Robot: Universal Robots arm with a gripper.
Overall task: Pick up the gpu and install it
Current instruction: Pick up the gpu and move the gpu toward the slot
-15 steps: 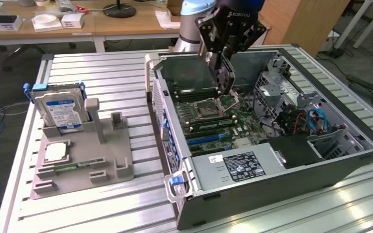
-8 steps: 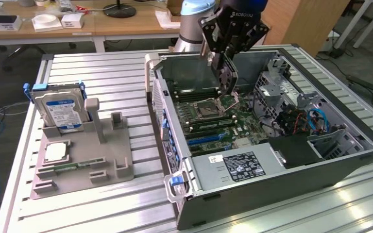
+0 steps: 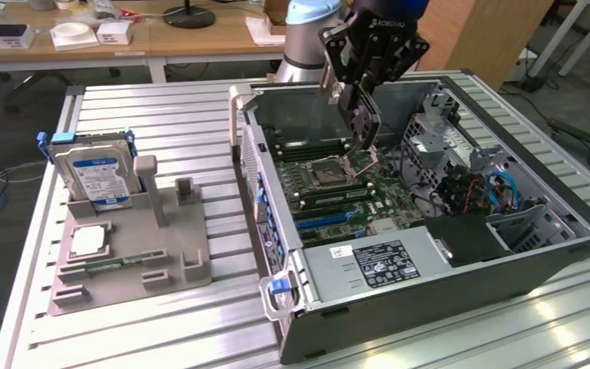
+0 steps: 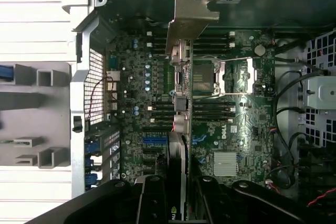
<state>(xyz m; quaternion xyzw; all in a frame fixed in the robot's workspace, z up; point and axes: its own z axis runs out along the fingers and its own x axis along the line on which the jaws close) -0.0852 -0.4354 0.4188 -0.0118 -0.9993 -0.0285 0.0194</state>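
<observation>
Holding the gpu on edge above the open computer case.
The claw is clamped on the card's upper edge. The card hangs upright inside the case opening, over the motherboard and close to the processor socket, not seated in any slot. In the wrist view the gpu runs edge-on away from the two black fingers that pinch it. Its silver bracket sits at the far end, near the case's wall. On the table, toward the exterior view's left and well apart from the case, a grey holder carries a hard drive standing upright.
</observation>
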